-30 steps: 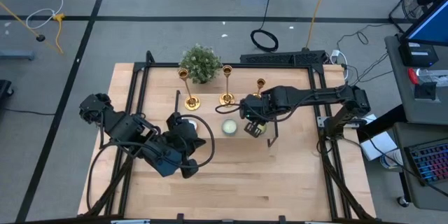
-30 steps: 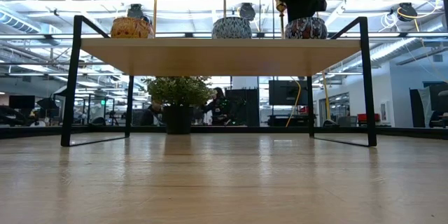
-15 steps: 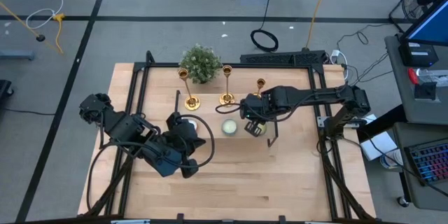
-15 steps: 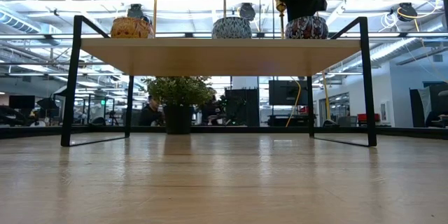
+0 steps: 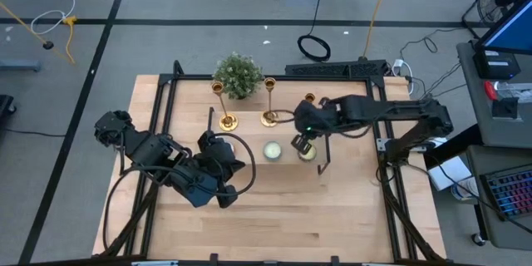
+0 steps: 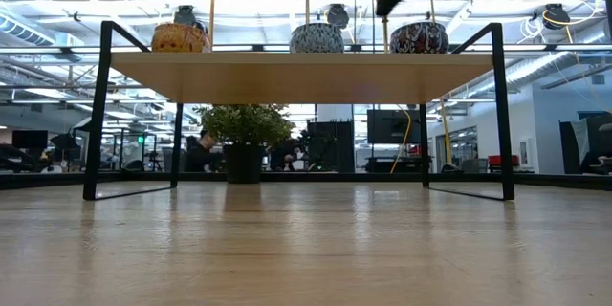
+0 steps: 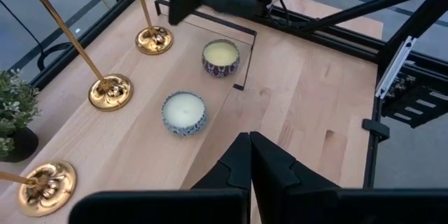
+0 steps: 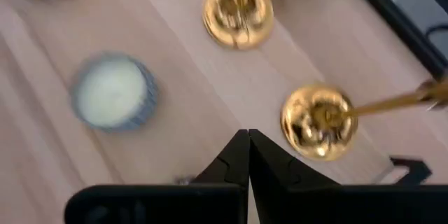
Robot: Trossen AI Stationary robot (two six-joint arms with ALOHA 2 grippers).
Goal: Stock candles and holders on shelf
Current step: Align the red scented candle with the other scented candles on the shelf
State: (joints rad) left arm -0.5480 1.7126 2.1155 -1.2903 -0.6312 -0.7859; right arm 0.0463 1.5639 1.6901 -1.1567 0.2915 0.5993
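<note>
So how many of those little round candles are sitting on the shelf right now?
3, in a row along the shelf front: an orange candle at its left end, a blue-patterned one in the middle, a dark-patterned one at the right end. None seems hidden.

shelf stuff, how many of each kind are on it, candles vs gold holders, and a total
candles: 3
gold holders: 3
total on the shelf: 6
plant, standing behind the shelf and not counted: 1
</note>
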